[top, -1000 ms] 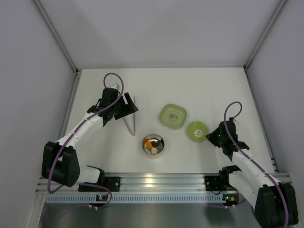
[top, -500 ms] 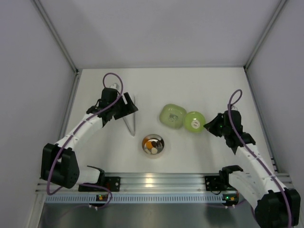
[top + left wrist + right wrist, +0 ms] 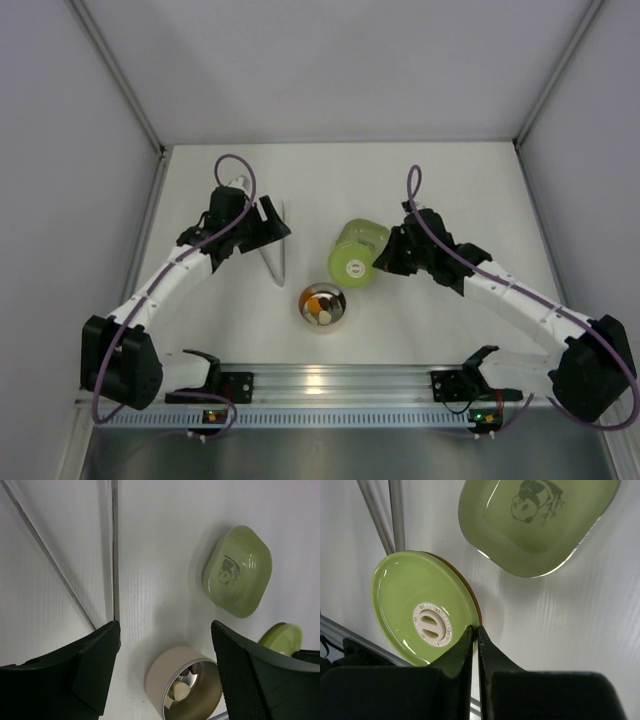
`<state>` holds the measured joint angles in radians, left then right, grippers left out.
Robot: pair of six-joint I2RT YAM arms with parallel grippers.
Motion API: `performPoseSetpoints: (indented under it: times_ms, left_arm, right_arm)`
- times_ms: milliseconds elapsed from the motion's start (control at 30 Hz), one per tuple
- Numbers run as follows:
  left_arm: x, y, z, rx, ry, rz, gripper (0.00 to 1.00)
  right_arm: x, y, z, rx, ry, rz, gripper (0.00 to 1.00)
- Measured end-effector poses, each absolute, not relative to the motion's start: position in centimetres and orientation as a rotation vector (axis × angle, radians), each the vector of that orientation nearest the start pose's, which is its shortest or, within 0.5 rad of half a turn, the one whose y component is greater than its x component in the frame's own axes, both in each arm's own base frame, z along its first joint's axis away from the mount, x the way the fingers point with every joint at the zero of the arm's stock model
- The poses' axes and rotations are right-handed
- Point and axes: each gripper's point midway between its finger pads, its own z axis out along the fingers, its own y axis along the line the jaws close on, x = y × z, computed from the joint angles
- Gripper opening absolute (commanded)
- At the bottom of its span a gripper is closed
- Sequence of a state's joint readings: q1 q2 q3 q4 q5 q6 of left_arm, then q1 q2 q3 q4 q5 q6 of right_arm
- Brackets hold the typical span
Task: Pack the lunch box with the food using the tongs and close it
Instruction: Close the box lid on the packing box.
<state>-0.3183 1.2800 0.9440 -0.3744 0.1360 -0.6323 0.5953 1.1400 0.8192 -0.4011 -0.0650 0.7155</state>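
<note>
Closing step | right fingers (image 3: pixel 457 665) pinch the green lid (image 3: pixel 420 605) by its rim, tilted above the worktop (image 3: pixel 450 180) just behind the filled lunch box (image 3: pixel 323 304) | left fingers (image 3: pixel 90 655) gape empty beside the tongs (image 3: pixel 277 245) | lid looks light, stiff, glossy: the thin edge hold may slip or pivot.

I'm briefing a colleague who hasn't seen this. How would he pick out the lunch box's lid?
On the white table, find the right gripper near the middle, shut on the rim of the lid, just beyond the steel lunch box. Unlike the rounded-square pale green dish behind it, it is a flat round disc with a white centre spot.
</note>
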Motion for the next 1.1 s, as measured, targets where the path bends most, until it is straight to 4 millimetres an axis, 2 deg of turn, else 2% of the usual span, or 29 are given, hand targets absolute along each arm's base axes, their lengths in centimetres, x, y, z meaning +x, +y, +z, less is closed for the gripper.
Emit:
performPoseSetpoints:
  times_ms: [233,467,667,800,1100]
  left_arm:
    - [30.8,-16.6,16.9,-0.228,2.336,-0.661,0.76]
    - [27.3,-18.6,16.0,-0.116,2.390,-0.687,0.74]
    - [24.5,-19.4,14.1,-0.063,2.456,-0.675,0.72]
    - [23.3,-19.7,13.0,-0.039,2.491,-0.663,0.71]
    - [22.6,-20.2,12.7,-0.023,2.498,-0.654,0.71]
  right_arm:
    - [23.4,26.0,11.9,-0.046,2.527,0.703,0.00]
    - [22.5,28.7,11.1,-0.139,2.565,0.705,0.00]
    - [21.4,30.2,10.1,-0.203,2.599,0.701,0.00]
    - [20.7,30.5,9.6,-0.229,2.620,0.690,0.00]
    - [20.1,30.4,9.4,-0.247,2.633,0.673,0.00]
